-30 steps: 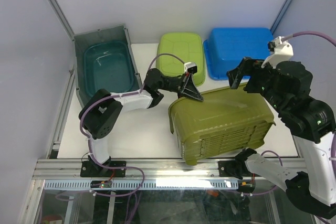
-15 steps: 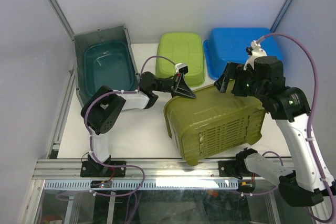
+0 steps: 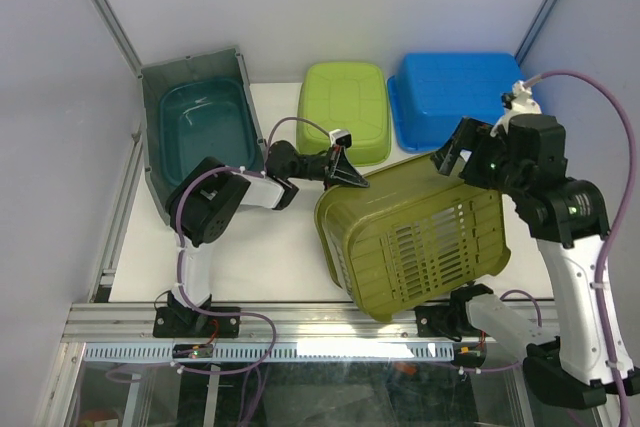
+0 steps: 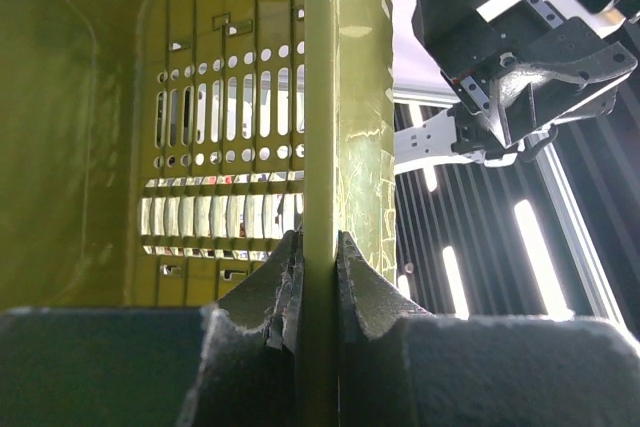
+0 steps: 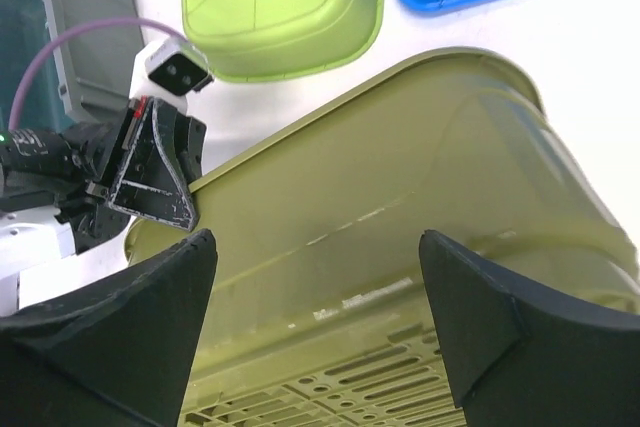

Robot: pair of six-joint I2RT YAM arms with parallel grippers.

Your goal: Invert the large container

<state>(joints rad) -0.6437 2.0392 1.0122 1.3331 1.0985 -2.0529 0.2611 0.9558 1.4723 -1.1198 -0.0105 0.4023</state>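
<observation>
The large olive-green container [image 3: 420,237] is tipped on its side at the table's front right, its slotted bottom facing up and to the front, its open mouth towards the back and down. My left gripper [image 3: 343,169] is shut on its upper rim [image 4: 320,147]; the fingers [image 4: 365,277] pinch the rim from both sides. My right gripper [image 3: 455,155] is open and empty just above the container's back edge; in the right wrist view its fingers [image 5: 480,317] stand wide apart over the container's side wall [image 5: 400,237].
A teal bin [image 3: 200,127] stands at the back left. A lime-green tub [image 3: 345,107] and a blue tub [image 3: 455,97] lie upside down at the back. The table's front edge and metal rail [image 3: 300,322] run below the container.
The container has rotated further, its slotted bottom now facing more upward. The left gripper has moved slightly left and back with the rim. The right gripper swung back and left, then returned right.
</observation>
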